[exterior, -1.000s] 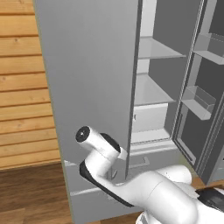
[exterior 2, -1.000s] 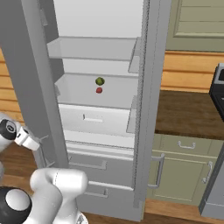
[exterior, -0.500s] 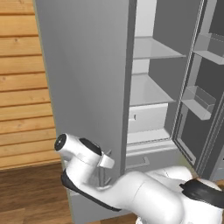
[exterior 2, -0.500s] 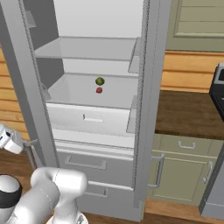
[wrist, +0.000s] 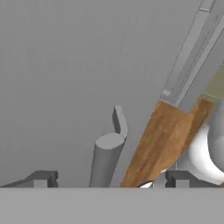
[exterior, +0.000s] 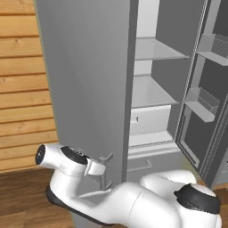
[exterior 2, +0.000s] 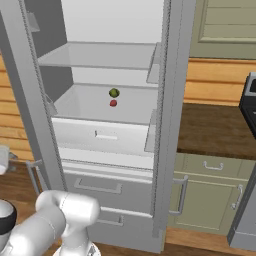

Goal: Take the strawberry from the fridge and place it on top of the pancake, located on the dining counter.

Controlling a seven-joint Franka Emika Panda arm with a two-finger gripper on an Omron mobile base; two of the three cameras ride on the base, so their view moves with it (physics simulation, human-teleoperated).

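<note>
1. The arm is folded low, the gripper (wrist: 105, 181) backed off from the door handle (wrist: 106, 159) of the fridge (exterior: 89, 80), jaws spread.
2. The strawberry (exterior 2: 113, 103) is seen on a fridge shelf, at 6 o'clock of a green item (exterior 2: 114, 93).
3. The left door is swung wider than before.

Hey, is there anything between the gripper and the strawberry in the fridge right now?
Yes. The gripper is clear of the bar handle on the outer face of the left fridge door. That open door panel stands between it and the strawberry, which sits on an inner shelf. The fridge's front opening looks unobstructed.
</note>
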